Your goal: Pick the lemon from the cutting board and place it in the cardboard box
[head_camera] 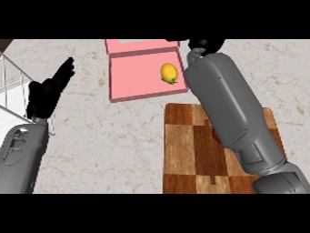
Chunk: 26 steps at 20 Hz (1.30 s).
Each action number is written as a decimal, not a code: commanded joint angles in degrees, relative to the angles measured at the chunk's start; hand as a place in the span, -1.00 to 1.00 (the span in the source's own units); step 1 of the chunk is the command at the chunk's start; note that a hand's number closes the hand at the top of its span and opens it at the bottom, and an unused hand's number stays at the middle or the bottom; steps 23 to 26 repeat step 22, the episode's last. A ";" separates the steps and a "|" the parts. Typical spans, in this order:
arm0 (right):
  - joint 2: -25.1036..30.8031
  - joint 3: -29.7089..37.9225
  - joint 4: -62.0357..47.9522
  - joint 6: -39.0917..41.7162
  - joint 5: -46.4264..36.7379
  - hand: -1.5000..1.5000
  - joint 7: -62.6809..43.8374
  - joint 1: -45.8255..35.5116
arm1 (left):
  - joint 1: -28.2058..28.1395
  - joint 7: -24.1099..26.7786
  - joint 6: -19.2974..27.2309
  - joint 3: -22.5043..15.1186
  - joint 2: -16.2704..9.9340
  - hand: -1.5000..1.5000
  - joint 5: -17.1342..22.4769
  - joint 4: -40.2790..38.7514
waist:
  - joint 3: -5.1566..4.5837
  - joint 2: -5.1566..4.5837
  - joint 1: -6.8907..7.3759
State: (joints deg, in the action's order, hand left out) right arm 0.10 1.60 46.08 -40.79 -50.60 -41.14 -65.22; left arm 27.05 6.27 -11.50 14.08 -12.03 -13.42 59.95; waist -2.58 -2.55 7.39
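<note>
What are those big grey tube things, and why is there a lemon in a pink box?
You are looking down from a robot's head at a kitchen counter. The grey tubes are its forearms, and each ends in a black hand. The left hand rests open at the left, fingers up, holding nothing. The right hand is stretched far out over the pink box; its fingers are hard to make out, so I cannot tell if they are open. The lemon lies inside the box, not in either hand. Nearer to the robot lies a wooden cutting board, partly hidden under the right forearm. A white wire rack stands at the left.
</note>
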 commanded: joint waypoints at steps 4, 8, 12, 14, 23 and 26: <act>-0.10 2.75 2.25 -6.80 5.21 -1.00 5.79 1.64 | -7.10 -1.79 8.61 3.14 -4.89 0.00 -6.21 1.13 | 2.80 1.81 -2.22; 0.29 3.55 3.33 -7.90 6.20 -1.00 7.93 5.42 | -9.56 -2.84 7.68 4.84 -5.72 0.00 -6.16 3.47 | 2.80 2.47 -3.75; -0.08 2.56 7.41 -7.21 8.70 -1.00 9.66 10.02 | -10.91 -2.54 8.74 6.72 -4.93 0.00 -6.91 3.59 | 2.74 2.88 -5.93; -0.07 0.51 10.51 -5.82 8.36 -1.00 11.08 13.76 | -12.49 -1.72 8.98 7.68 -4.61 0.00 -7.19 4.29 | 2.70 3.41 -7.16; 4.10 -2.03 22.57 5.45 12.90 -1.00 12.90 25.66 | -14.77 -2.91 7.98 10.41 -4.09 0.00 -8.57 7.11 | 2.71 3.92 -9.40; 4.10 -2.03 22.57 5.45 12.90 -1.00 12.90 25.66 | -14.77 -2.91 7.98 10.41 -4.09 0.00 -8.57 7.11 | 2.71 3.92 -9.40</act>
